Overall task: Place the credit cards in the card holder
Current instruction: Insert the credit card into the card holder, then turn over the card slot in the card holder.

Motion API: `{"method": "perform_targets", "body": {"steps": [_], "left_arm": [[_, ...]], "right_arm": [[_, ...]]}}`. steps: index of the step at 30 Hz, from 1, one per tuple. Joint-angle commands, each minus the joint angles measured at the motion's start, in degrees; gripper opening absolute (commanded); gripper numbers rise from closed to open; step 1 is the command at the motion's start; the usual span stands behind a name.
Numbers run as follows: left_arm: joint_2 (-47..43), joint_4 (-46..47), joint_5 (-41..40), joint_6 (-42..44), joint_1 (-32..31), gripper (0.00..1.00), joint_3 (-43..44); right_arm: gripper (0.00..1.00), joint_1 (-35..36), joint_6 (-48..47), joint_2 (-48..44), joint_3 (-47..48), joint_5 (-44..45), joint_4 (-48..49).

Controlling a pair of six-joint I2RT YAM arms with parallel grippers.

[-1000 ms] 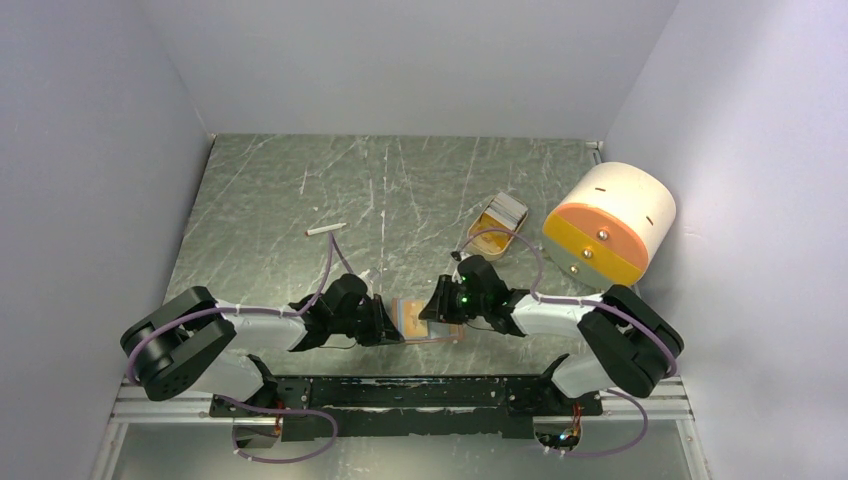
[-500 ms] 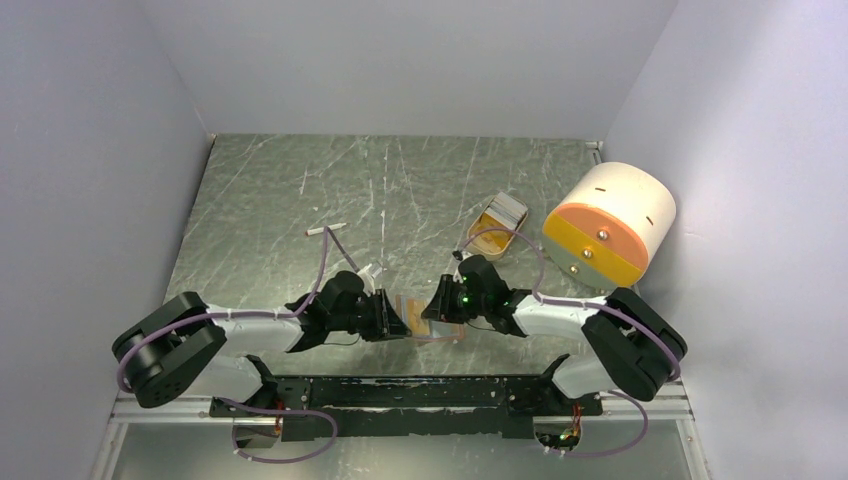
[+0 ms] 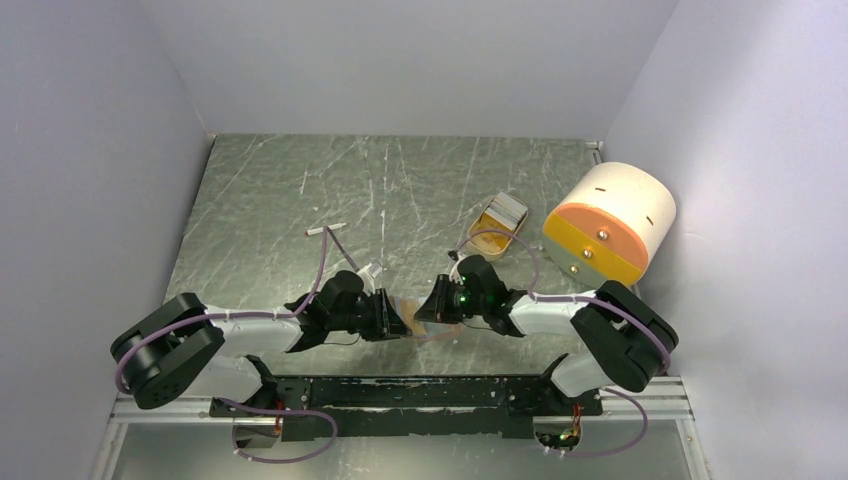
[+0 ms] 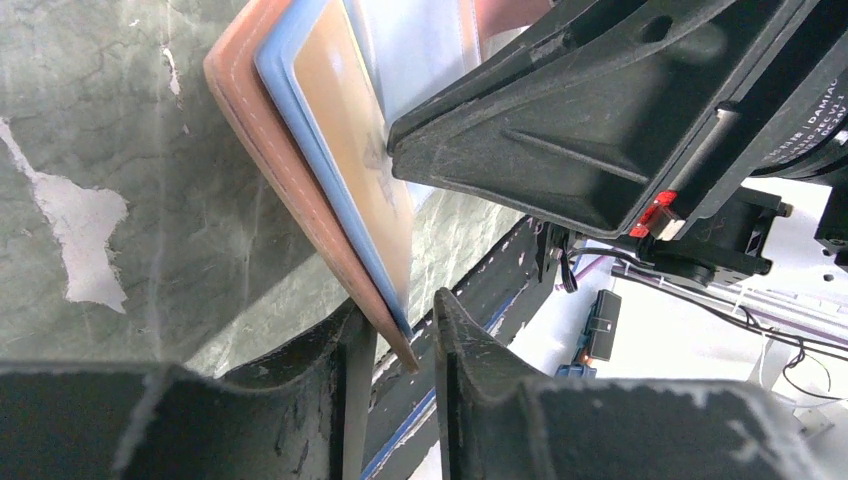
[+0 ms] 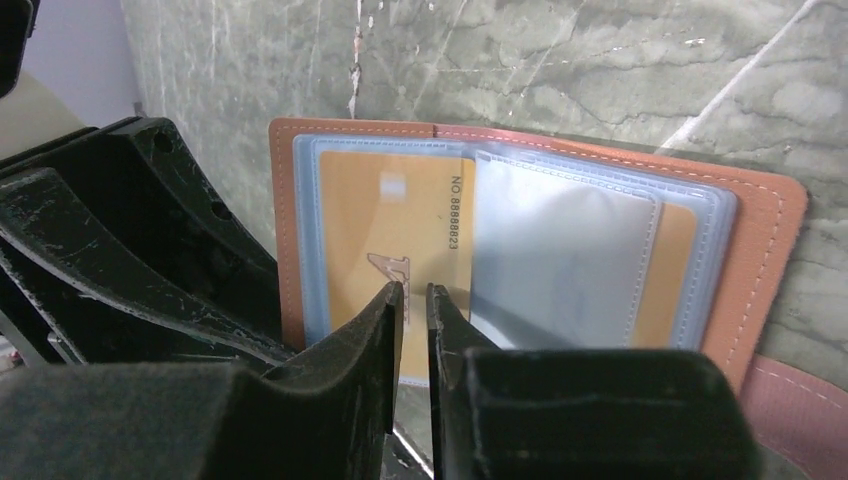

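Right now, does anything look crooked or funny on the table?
Yes: the card holder isn't lying flat. It is tilted up on edge between the arms, the left pincer pinching its lower corner. The orange card sits straight in its clear sleeve.

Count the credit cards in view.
2 certain: an orange-yellow card sleeved in the card holder; a whitish card on the tan tray. More may be stacked under it or behind the holder's frosted flap.

Left hand (image 4: 400,328) at 6 o'clock grips the tilted card holder (image 4: 262,150) by its corner; right hand (image 4: 415,150) at 1 o'clock touches its orange-yellow card (image 4: 352,135)
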Motion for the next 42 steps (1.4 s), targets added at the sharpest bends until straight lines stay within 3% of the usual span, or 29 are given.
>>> {"method": "perform_targets", "body": {"steps": [1,6,13,21,33,38,42], "left_arm": [[-1.40,-0.92,-0.18,0.42,-0.02,0.33,1.62],[-1.19,-1.30,-0.78,-0.12,0.66,0.36,1.84],[-2.89,-0.87,-0.40,-0.84,2.61,0.36,1.60],[-3.58,-4.16,-1.31,1.02,3.12,0.09,3.60],[-7.30,-5.91,1.76,6.77,3.19,0.09,6.43],[-2.09,-7.58,2.63,8.84,3.19,0.09,9.86],[1.75,-3.64,3.46,7.77,3.19,0.09,9.56]], "right_arm": [[0.21,0.22,-2.95,-2.51,0.81,3.29,-5.06],[0.23,-0.28,-6.06,-4.93,1.42,7.88,-10.56],[0.16,-0.51,-8.29,-2.38,2.28,7.88,-10.38],[0.14,-0.46,-9.21,-3.85,0.72,10.12,-11.76],[0.14,-0.33,-6.78,-3.58,-1.66,7.00,-7.51],[0.14,-0.18,-6.42,-3.71,-2.20,7.07,-6.80],[0.15,-0.14,-6.35,-3.08,-2.81,7.19,-6.29]]}}
